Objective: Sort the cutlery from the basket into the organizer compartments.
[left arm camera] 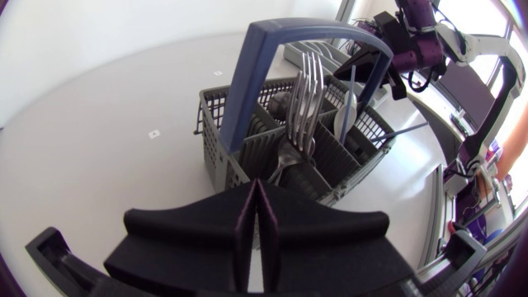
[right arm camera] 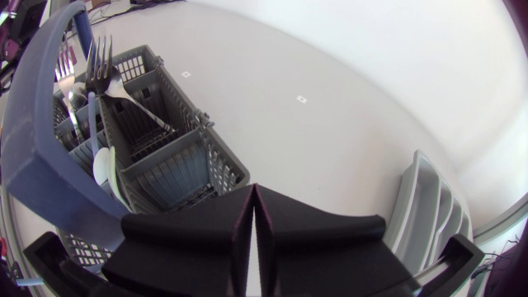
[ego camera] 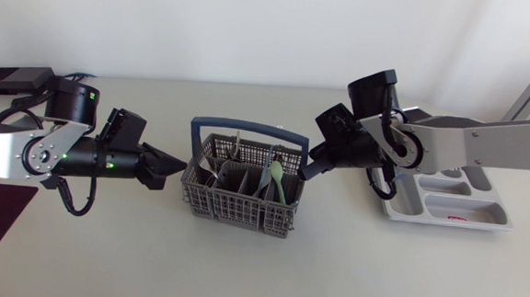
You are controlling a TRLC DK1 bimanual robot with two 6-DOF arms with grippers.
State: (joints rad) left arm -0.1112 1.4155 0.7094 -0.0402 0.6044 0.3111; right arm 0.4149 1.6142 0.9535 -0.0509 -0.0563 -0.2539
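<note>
Two shut, empty grippers sit by the basket (ego camera: pixel 234 206): left gripper (ego camera: pixel 173 168) just left of it, cutlery (ego camera: pixel 275 179) inside it, right gripper (ego camera: pixel 312 168) just right, organizer (ego camera: pixel 442 187) further right. I think the next step is that one gripper opens and picks up a fork.

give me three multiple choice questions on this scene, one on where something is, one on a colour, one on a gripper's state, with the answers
1. Where is the grey plastic organizer tray relative to the grey mesh cutlery basket?
A. on its left
B. on its right, apart from it
C. under it

2. What colour is the basket's arched handle?
A. red
B. blue
C. green

3. How is the left gripper?
A. fingers shut, empty
B. wide open
C. shut on a fork

Answers:
1 B, the head view shows a gap between them.
2 B, it is blue in every view.
3 A, the left wrist view shows its fingers meeting with nothing between them.
</note>
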